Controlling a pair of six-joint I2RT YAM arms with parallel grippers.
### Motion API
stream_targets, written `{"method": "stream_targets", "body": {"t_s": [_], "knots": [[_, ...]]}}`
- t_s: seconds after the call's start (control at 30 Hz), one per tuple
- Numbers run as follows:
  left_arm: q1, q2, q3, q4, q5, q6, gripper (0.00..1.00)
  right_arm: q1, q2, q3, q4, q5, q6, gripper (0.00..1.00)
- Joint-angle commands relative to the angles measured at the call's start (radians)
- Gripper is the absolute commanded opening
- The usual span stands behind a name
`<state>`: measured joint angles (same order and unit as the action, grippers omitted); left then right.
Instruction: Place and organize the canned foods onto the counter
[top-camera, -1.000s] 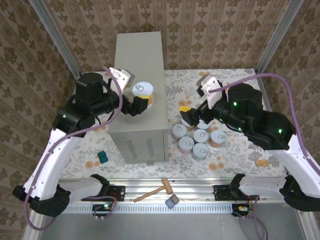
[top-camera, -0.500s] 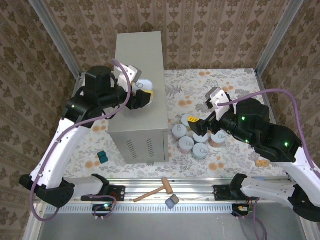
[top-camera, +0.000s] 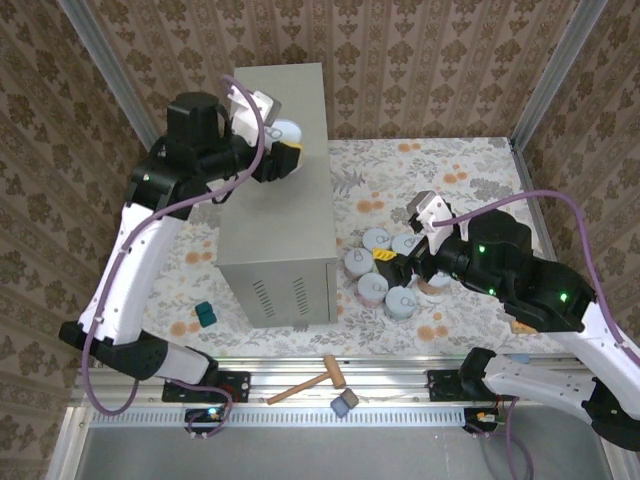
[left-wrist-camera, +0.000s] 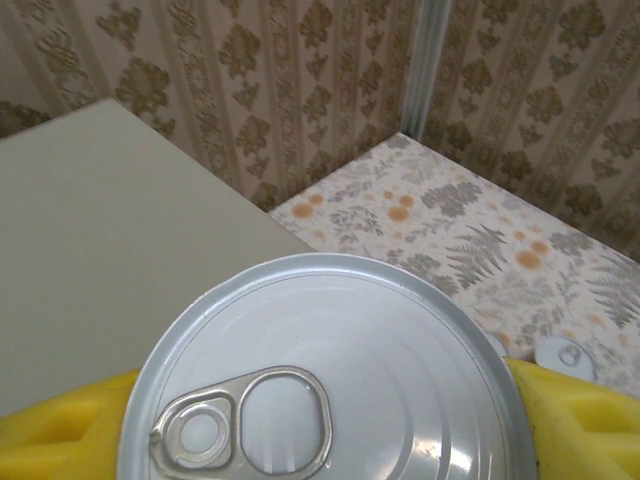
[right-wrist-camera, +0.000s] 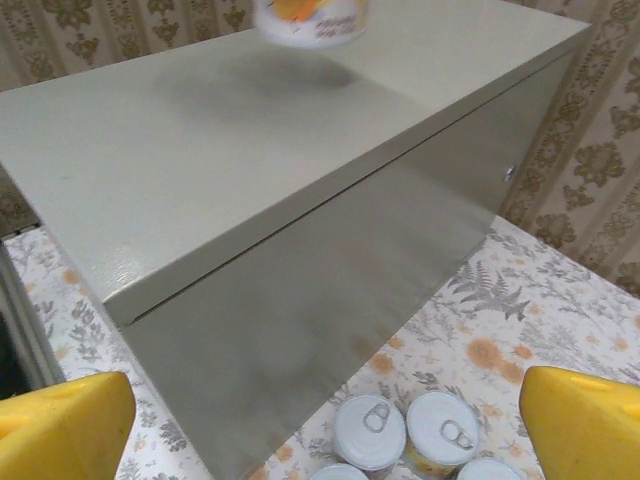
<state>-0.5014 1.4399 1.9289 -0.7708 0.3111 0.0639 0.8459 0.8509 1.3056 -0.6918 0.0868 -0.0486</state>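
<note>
Place step: left gripper (top-camera: 280, 152) clamped on can (left-wrist-camera: 330, 370), desk (top-camera: 285, 215) top just below, so next lower and release; right gripper (top-camera: 400, 262) spread wide, loose cans (top-camera: 372, 290) directly beneath.

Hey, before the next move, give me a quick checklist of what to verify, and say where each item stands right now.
1. Left gripper shut on the can: ok.
2. Can over the bare top of the counter: ok.
3. Can upright, lid up: ok.
4. Can's base resting on the counter: cannot tell; the right wrist view shows a shadow under it.
5. Right gripper open above the floor cans: ok.
</note>
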Motion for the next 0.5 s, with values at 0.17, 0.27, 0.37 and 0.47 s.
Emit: {"method": "stream_targets", "body": {"t_s": [0.17, 0.27, 0.37, 0.47], "knots": [[0.099, 0.150, 0.205, 0.086, 0.022, 0.064, 0.64, 0.003, -0.026, -0.074, 0.059, -0.110, 0.011, 1.00], [0.135, 0.232, 0.299, 0.067, 0.027, 0.078, 0.64, 0.006, -0.025, -0.093, 0.071, -0.116, 0.018, 1.00], [0.163, 0.310, 0.391, 0.049, 0.028, 0.084, 0.64, 0.008, -0.020, -0.101, 0.074, -0.123, 0.024, 1.00], [0.195, 0.378, 0.470, 0.042, 0.045, 0.081, 0.64, 0.010, -0.018, -0.104, 0.084, -0.124, 0.024, 1.00]]}}
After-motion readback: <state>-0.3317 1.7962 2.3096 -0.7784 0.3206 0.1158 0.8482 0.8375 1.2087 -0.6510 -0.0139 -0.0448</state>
